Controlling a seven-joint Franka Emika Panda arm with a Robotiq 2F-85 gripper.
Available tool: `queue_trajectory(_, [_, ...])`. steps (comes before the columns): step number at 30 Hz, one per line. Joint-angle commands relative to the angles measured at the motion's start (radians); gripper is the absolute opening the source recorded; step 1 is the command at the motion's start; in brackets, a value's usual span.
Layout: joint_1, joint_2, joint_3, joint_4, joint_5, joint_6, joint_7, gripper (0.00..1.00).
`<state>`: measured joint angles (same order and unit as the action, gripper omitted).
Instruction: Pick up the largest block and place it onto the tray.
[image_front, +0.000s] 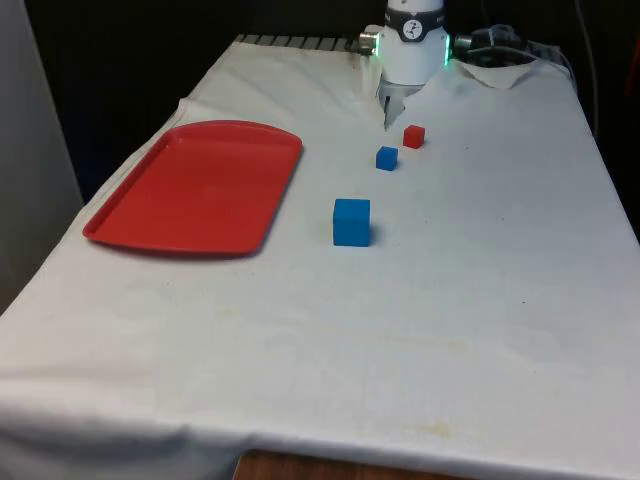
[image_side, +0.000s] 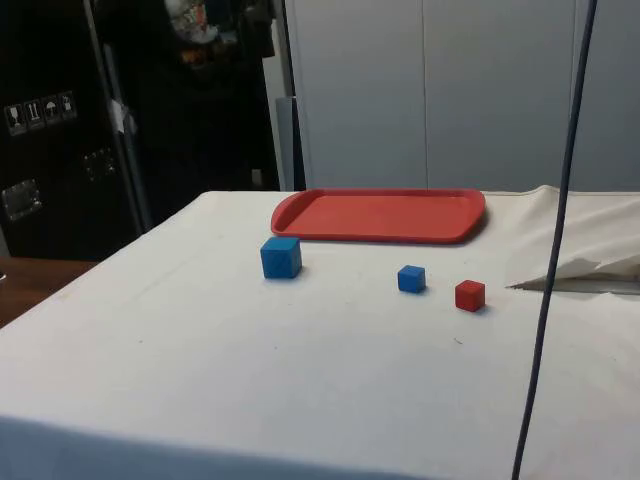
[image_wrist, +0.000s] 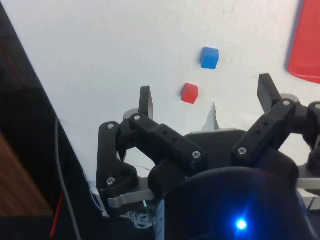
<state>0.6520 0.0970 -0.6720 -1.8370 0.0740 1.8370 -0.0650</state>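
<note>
The largest block, a blue cube (image_front: 351, 221) (image_side: 281, 257), stands on the white cloth near the table's middle. A smaller blue cube (image_front: 387, 158) (image_side: 411, 279) (image_wrist: 210, 57) and a small red cube (image_front: 413, 136) (image_side: 469, 295) (image_wrist: 189, 93) sit farther back, towards the robot. The red tray (image_front: 195, 185) (image_side: 380, 215) (image_wrist: 307, 45) lies at the front view's left, with nothing on it. In the wrist view my gripper (image_wrist: 206, 96) hangs open and empty, high over the cloth, with the red cube and small blue cube below it.
The robot base (image_front: 413, 40) stands at the table's far end beside a crumpled fold of cloth (image_front: 500, 72). A dark cable (image_side: 555, 250) hangs across the side view's right. Bare cloth lies between the large cube and the tray.
</note>
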Motion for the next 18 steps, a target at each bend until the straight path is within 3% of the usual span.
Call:
queue_trajectory(1, [0.001, 0.013, 0.003, 0.004, 0.005, 0.012, 0.003, 1.0])
queue_trajectory(18, [0.002, 0.099, 0.042, 0.001, 0.004, 0.122, 0.025, 1.0])
